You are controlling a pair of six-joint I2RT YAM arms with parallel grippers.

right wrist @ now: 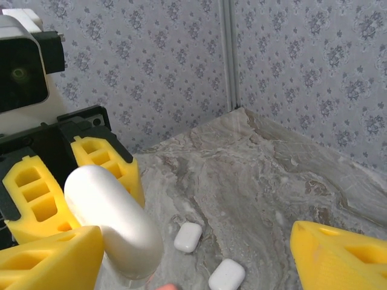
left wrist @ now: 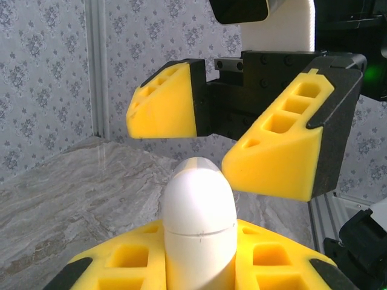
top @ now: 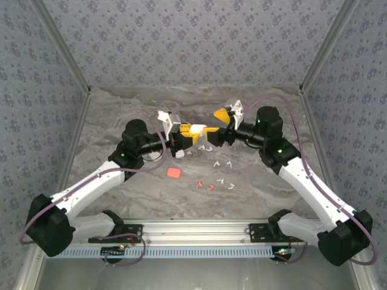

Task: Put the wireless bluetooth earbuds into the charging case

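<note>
Left gripper (left wrist: 199,269): clamped on a closed white charging case (left wrist: 199,211).
Right gripper (left wrist: 211,142): fingers spread wide, facing the case.
Earbuds (top: 221,181): top view, scattered mid-tabletop, nearer than both grippers; two orange-red.
Right wrist view: two spare cases (right wrist: 188,237) lying on the tabletop (right wrist: 272,181).

White arms (top: 91,184), black joints (top: 134,130), purple cables (top: 279,95), yellow pincer fingers (left wrist: 278,151)

The table (top: 115,115) is grey and swirly, like stone. Three walls (top: 193,36) stand round it, blue-grey with tiny flowers all over. Shiny silver strips (top: 60,45) run up where the walls meet. A long silver rail (top: 193,228) lies along the near edge of the table.
</note>
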